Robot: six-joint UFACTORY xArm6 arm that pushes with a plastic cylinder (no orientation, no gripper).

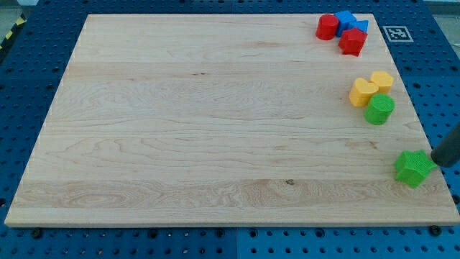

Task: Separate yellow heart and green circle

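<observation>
The yellow heart (363, 92) lies near the board's right edge. The green circle (379, 109) touches it at its lower right. A second yellow block (382, 80) touches the heart at its upper right. My tip (438, 162) is at the view's right edge, just right of a green star-like block (413, 168) and well below the green circle.
A red cylinder (327, 26), a red block (353, 41) and two blue blocks (347, 19) cluster at the board's top right corner. The wooden board (215, 122) ends just right of the blocks. A marker tag (396, 33) lies beyond the corner.
</observation>
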